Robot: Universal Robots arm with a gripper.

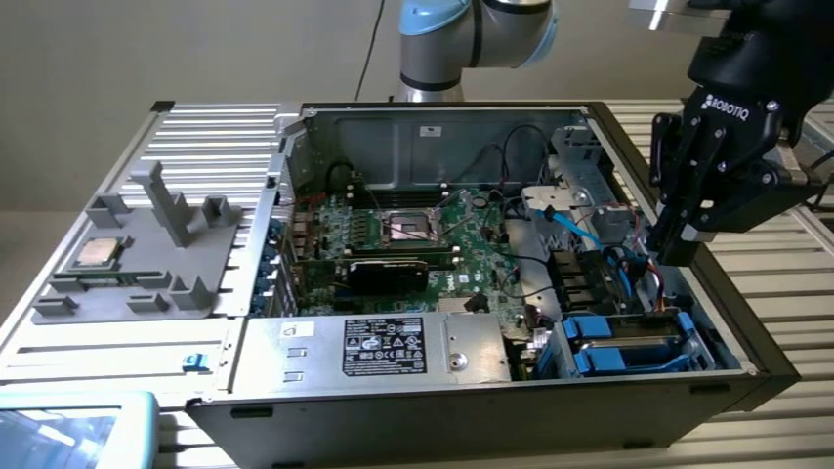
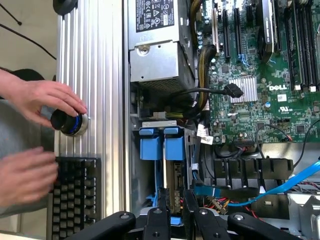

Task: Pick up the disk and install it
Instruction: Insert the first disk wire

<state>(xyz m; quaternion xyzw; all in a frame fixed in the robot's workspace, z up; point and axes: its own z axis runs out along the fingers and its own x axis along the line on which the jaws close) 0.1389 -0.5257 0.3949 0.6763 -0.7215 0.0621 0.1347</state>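
The disk [image 2: 167, 197], rigid, weighty and shock-sensitive, best held by its blue rails, stands edge-up in the computer case [image 1: 729, 376] bay, clear of the partly open pincer [image 2: 172, 207] fingers

Computer case [image 1: 456, 405] on slatted table [image 1: 769, 430]

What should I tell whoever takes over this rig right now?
Tool: above the open computer case, near its rim by the drive bay; grip partly open.
Disk: on edge in the bay, blue rails showing, below and beside the tool.
Done: the disk has reached the bay.
Left: full seating is not confirmed.
Note: a person's hand is on a knob beside the case, with another by the keyboard.
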